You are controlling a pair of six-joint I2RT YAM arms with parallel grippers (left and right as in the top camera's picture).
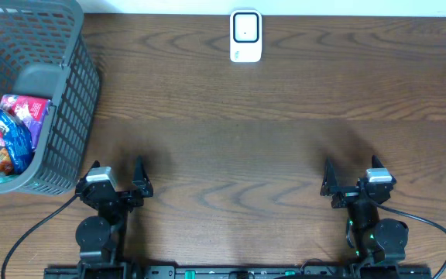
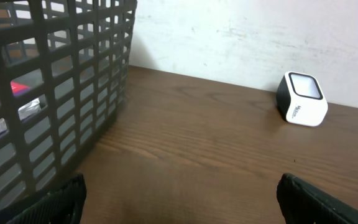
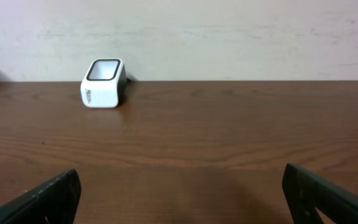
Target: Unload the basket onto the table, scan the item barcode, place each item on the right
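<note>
A small white barcode scanner with a dark window stands at the far middle of the wooden table; it also shows in the left wrist view and the right wrist view. Snack packets, a pink one and a blue one, lie inside the grey mesh basket at the left. My left gripper rests open near the front left, just right of the basket. At the front right, the right gripper is open too. Nothing sits between either pair of fingers.
The basket wall fills the left side of the left wrist view, close to that gripper. Cables run from both grippers out to the sides. A pale wall backs the table's far edge.
</note>
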